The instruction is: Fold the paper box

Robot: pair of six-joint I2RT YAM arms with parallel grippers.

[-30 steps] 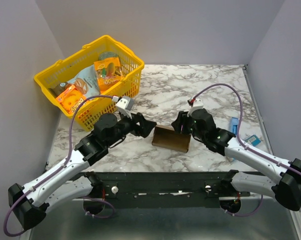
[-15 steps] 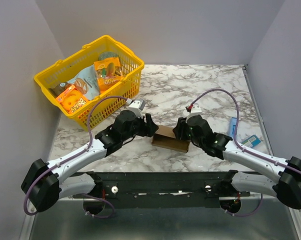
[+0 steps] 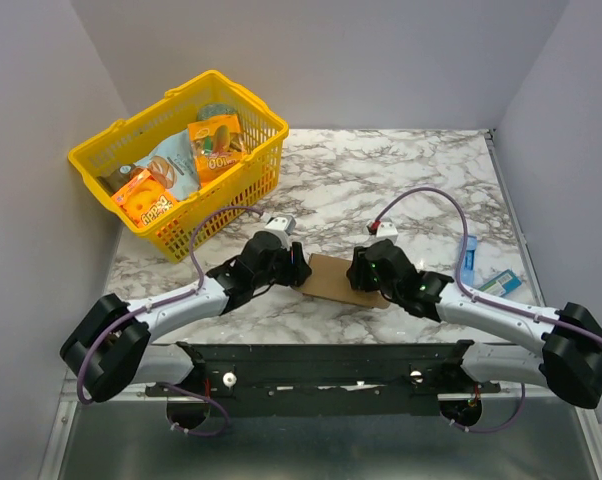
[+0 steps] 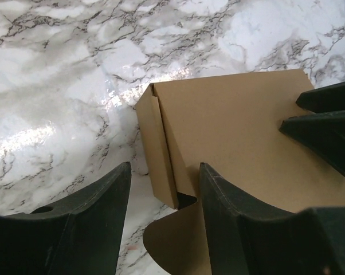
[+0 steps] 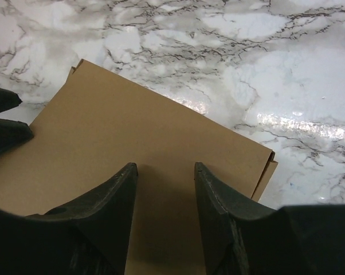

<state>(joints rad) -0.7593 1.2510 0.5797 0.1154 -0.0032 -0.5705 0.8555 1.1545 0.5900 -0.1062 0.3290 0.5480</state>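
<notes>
Watching both wrist feeds, I see the paper box [image 3: 333,277] lying flat on the desk [image 3: 401,170], in the middle and close to the near edge, between the two arms. Its long axis runs left to right, the right end a touch nearer to me, broad face up. The left gripper [image 4: 165,167] has its jaws apart, straddling the box's left end wall, one finger over the lid and one over bare marble. The right gripper [image 5: 165,167] hovers over the right half with its jaws apart too, gripping nothing. My worry is the loose rounded tab [image 4: 172,240] poking out at the left end: if I close or push carelessly it could buckle instead of tucking in. The marble looks slick, so a one-sided shove could skid or turn the box. The two sets of fingers also sit close enough to knock together.
</notes>
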